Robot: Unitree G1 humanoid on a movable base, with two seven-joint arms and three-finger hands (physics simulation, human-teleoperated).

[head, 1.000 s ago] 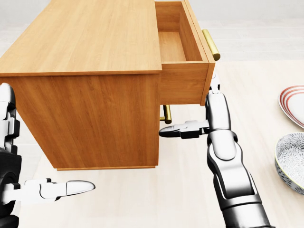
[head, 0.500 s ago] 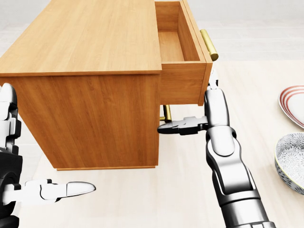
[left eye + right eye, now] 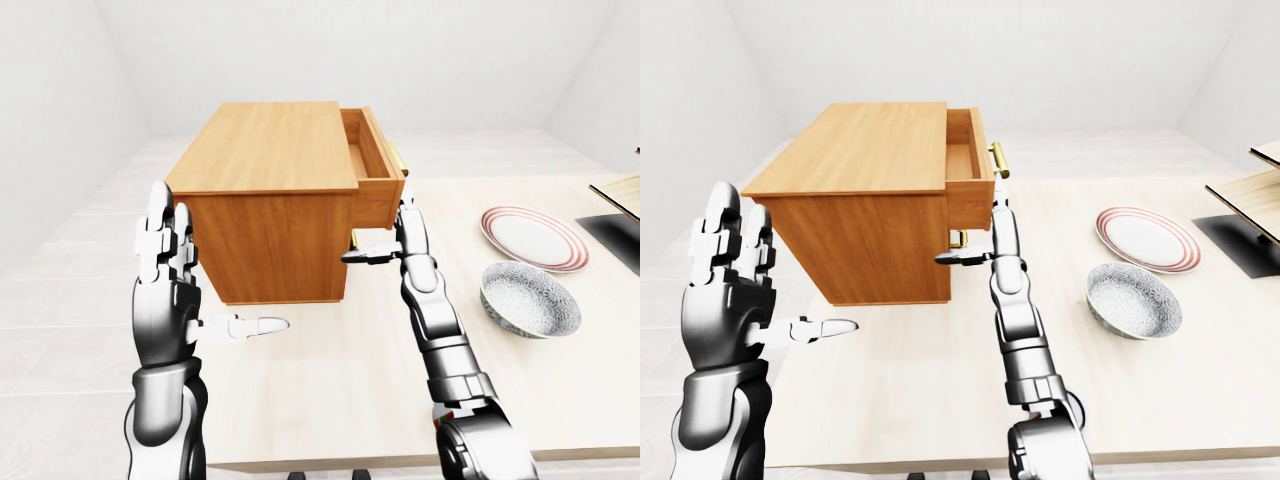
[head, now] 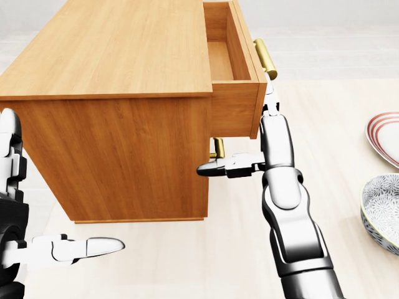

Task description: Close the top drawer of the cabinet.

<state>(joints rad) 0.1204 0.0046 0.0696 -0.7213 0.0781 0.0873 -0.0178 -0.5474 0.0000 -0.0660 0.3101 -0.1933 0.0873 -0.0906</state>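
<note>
One wooden cabinet (image 4: 112,93) sits on the pale table (image 3: 340,380), and its top drawer (image 4: 232,93) juts out toward the right of the head view, partly open, with the inside looking bare as far as the rim lets us see. The cabinet's face is turned away from us, so how many drawers it carries cannot be told; two brass handles show, one along the top drawer's face (image 4: 264,58) and the end of a lower one (image 4: 218,148) peeking out beneath it. The right hand (image 4: 265,143) is up against the drawer face, fingers stretched upward and mostly hidden behind the drawer's edge, thumb pointing left under the drawer, grasping nothing visible. The left hand (image 3: 170,270) is raised well clear at the left of the left-eye view, fingers upright and spread, thumb out, empty; the head view cuts most of it off. Two dishes lie right: one striped plate (image 3: 533,238) and one speckled bowl (image 3: 530,300), close together.
</note>
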